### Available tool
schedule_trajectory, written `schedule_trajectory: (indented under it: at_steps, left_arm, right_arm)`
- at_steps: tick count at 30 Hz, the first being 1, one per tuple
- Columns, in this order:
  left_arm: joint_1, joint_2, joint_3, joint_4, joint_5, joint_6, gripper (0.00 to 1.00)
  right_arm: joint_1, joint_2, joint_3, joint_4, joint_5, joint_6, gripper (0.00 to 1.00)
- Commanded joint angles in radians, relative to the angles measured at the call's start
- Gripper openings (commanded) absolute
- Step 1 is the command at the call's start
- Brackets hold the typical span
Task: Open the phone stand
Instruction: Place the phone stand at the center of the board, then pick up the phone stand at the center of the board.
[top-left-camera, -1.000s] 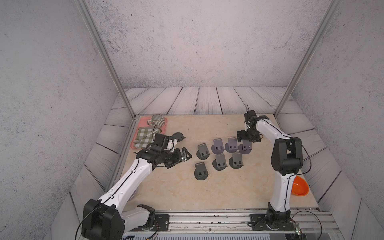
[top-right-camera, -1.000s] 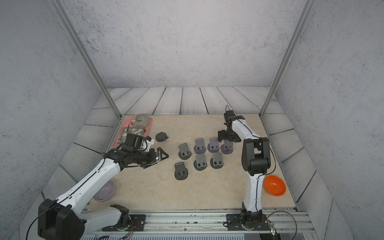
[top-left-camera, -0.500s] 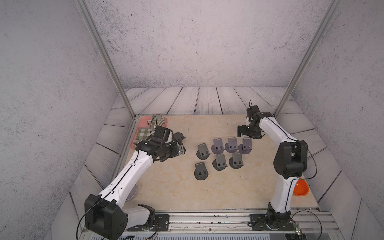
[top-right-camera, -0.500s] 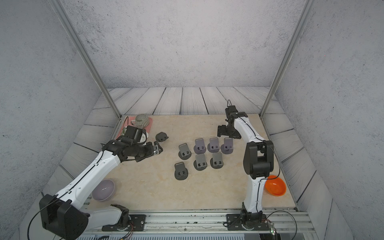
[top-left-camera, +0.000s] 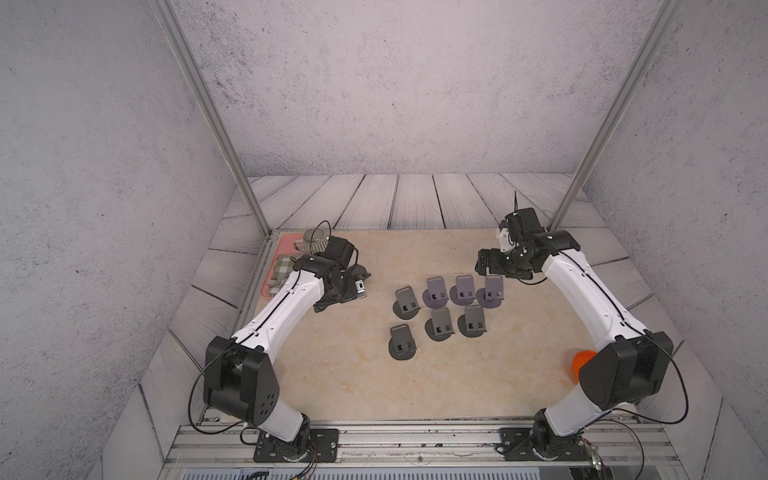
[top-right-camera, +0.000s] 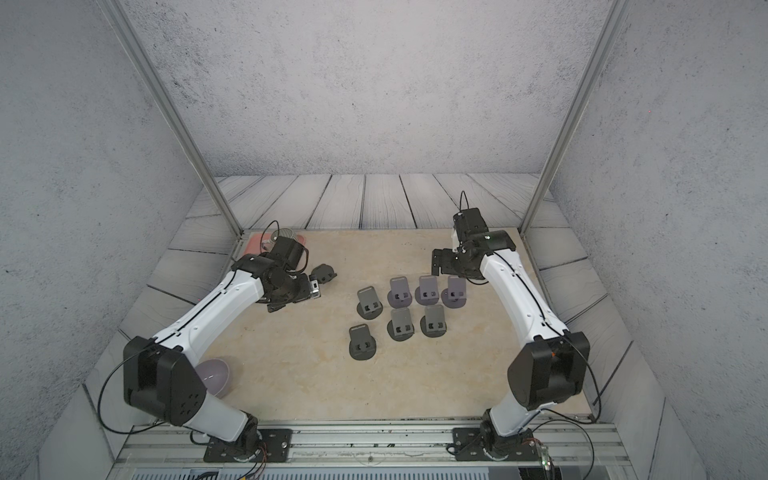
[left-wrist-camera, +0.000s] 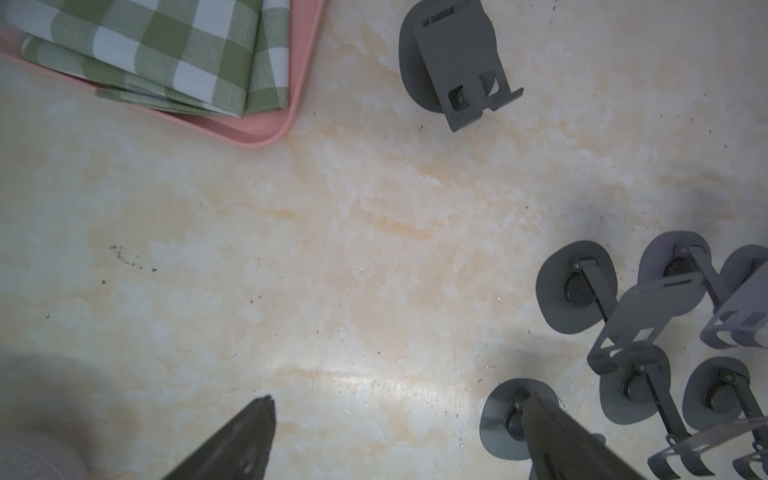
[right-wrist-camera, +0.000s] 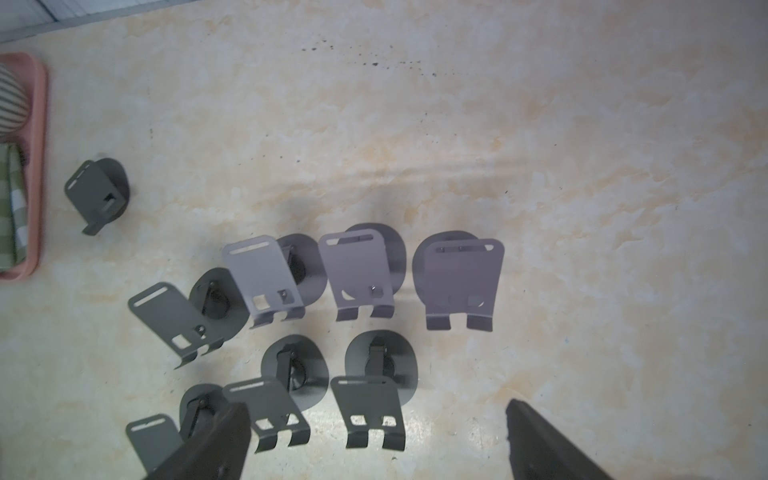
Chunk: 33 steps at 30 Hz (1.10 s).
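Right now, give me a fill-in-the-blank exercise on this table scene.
The opened stands clustered mid-table number ___. The folded stand lies near the ___ tray. The left gripper and right gripper both have ___ fingers, holding nothing. Missing words: seven; pink; open.

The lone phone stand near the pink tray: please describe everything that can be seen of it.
The phone stand is dark grey and looks like thin sheet metal. It has an oval base disc and a rectangular plate folded down over it. The plate has a narrow slot near one end, and two square cut-outs and upturned lips at the other. It lies closed on the beige table, between the pink tray and the seven open stands, touching neither. The open left gripper is nearby, not touching it.
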Motion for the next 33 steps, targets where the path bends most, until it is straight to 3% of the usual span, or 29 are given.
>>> schedule_trajectory:
  at_steps: [1,7,20,26,33]
  left_arm:
    - [-0.006,0.051,0.049,-0.031,-0.048,-0.067,0.98]
    - [-0.006,0.161,0.121,0.021,-0.062,-0.139,0.98]
    - [-0.003,0.45,0.389,0.055,-0.146,-0.11,1.0]
    - [0.001,0.588,0.545,0.055,-0.136,-0.11,0.98]
    - [0.005,0.776,0.781,-0.097,-0.147,-0.159,0.97]
  right_arm:
    - [0.036,-0.092,-0.014,-0.058,-0.037,0.018,0.99]
    - [0.075,-0.213,0.013,-0.131,-0.084,0.055,0.99]
    - [0.105,-0.39,0.066,-0.149,-0.28,0.15,0.99]
    - [0.109,-0.414,0.096,-0.172,-0.298,0.182,0.99]
    - [0.115,-0.431,0.108,-0.214,-0.262,0.196,0.99]
